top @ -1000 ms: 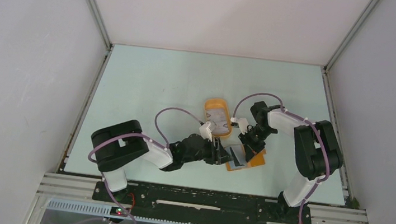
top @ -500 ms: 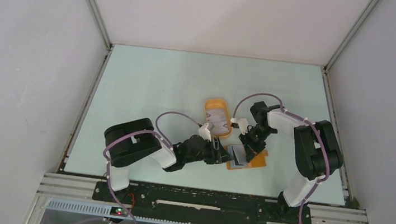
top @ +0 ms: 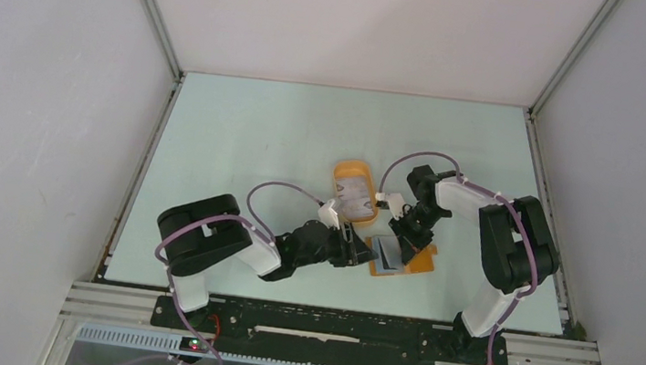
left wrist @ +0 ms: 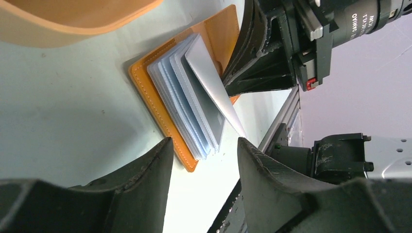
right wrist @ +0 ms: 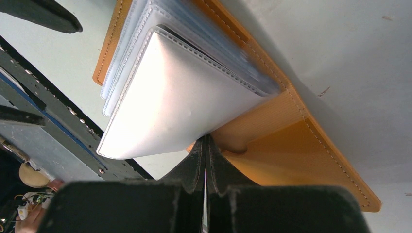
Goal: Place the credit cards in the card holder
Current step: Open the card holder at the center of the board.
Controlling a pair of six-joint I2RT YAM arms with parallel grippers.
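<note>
The orange-tan card holder [top: 416, 259] lies open near the table's front, with its clear sleeves fanned up [left wrist: 187, 104]. My right gripper [top: 404, 239] stands on it. Its jaws are pressed together [right wrist: 205, 141] at the fold, between a raised white sleeve [right wrist: 170, 97] and the orange cover [right wrist: 301, 160]. No card shows between the pads. In the left wrist view a pale sleeve of the holder tilts up against the right gripper's tips [left wrist: 228, 77]. My left gripper [top: 358, 247] is open and empty, just left of the holder [left wrist: 204, 143].
An oval orange tray [top: 340, 170] with pale cards [top: 357, 196] stands just behind the holder; its rim shows in the left wrist view [left wrist: 73, 24]. The table's front rail [top: 331, 317] runs close in front of the holder.
My left arm's elbow swung right, then back left, and its gripper drew slightly away from the holder. The right arm and the holder have not moved.
</note>
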